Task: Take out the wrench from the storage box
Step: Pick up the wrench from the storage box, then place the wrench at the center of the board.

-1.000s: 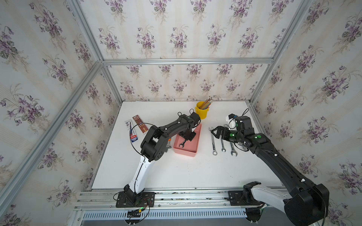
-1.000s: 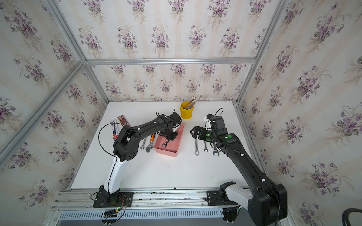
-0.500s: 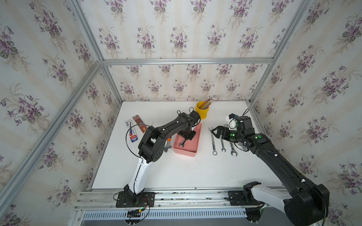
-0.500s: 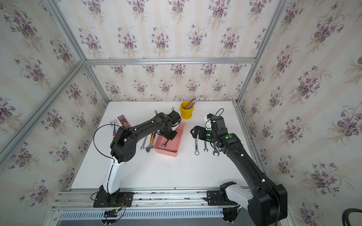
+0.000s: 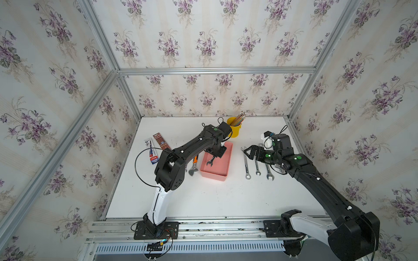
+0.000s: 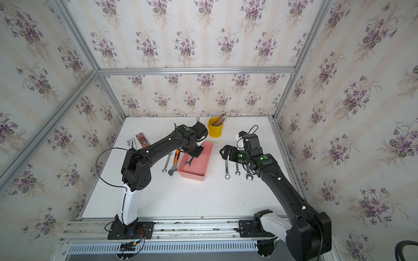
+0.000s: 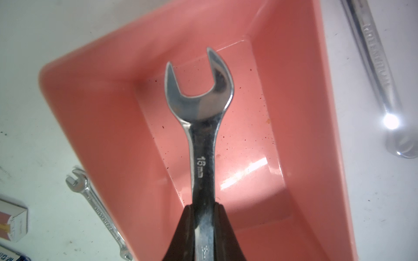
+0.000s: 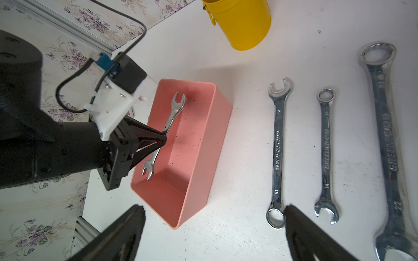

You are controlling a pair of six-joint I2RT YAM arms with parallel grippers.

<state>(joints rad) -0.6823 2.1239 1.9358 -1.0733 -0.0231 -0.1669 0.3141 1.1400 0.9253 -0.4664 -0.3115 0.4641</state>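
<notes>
White table (image 5: pixel 203 198) with storage box (image 5: pixel 213 177), yellow cup (image 5: pixel 235 132), six wrenches (image 5: pixel 256 167), packets (image 5: pixel 161 141)

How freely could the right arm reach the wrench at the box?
Probably not freely: the left gripper is shut on the wrench mid-shaft over the box. The right gripper hangs open nearby.

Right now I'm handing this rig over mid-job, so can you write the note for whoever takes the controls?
Left gripper: shut on the wrench at mid-shaft.
Right gripper: open, empty, beside the row of wrenches on the table.
Storage box: on the table; the wrench hangs tilted over its inside.
Done: the grasp.
Left: carry the wrench clear of the box's walls and set it on the table.
</notes>
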